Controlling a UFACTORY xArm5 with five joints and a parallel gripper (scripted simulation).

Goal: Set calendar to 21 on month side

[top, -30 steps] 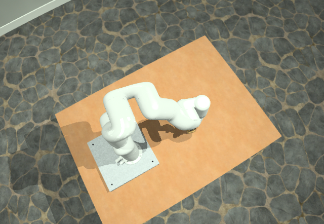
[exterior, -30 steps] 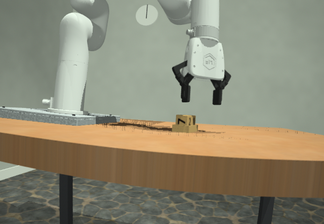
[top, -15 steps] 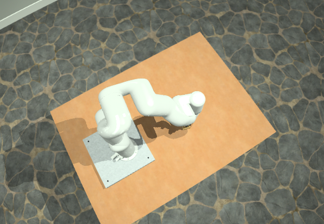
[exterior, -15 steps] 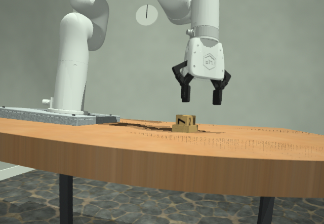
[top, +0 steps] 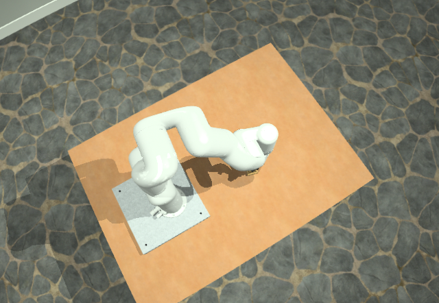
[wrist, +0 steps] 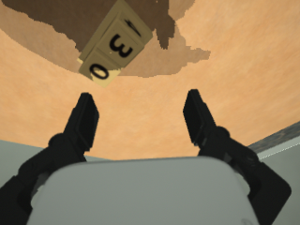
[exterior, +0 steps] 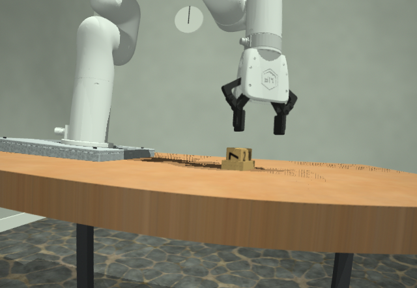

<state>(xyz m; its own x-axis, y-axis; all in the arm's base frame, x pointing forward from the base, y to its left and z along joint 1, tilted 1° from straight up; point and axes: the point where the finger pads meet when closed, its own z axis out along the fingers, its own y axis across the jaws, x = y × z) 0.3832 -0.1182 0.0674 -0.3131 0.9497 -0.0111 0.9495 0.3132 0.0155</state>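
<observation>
A small tan tray (top: 252,173) (exterior: 232,165) (wrist: 99,35) stands on the table with its cubes inside. In the exterior view, one cube (exterior: 233,153) shows a 7-like mark on its left face and a 2 on its right face. A darker mark shows at the right edge of the pair. The wrist view shows a 3 on one cube face (wrist: 120,45), a 0 on another face (wrist: 99,71), and a dark slanted mark beyond the 3. The month's side cannot be made out. My gripper (exterior: 259,131) (wrist: 141,101) is open and empty, above and to one side of the tray.
The orange-brown table (top: 294,186) (exterior: 188,182) carries the grey base plate (top: 159,236) (exterior: 50,148) of the arm. The arm (top: 209,140) hides most of the tray in the top view. The arm's shadow falls around the tray.
</observation>
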